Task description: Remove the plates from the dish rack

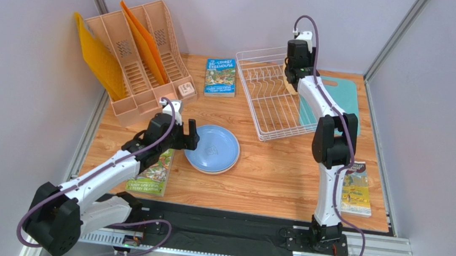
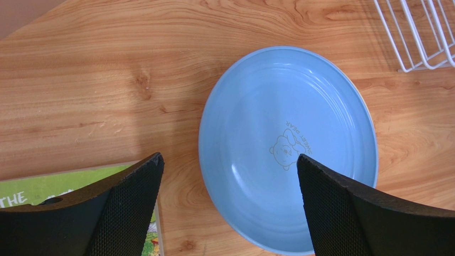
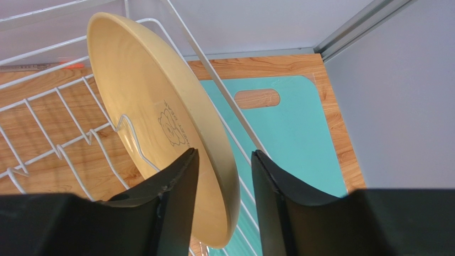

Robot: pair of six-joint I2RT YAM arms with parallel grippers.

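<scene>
At 10 o'clock the file organiser held orange folders. Your left end effector hung with jaws wide apart, gripping nothing, over the blue plate lying flat on the table, just 8 o'clock of centre. At 1 o'clock the dish rack held one tan plate on edge. Your right end effector straddled its rim, not quite closed. Judging this pick in hand, you next needed a firm pinch and a straight lift.
</scene>
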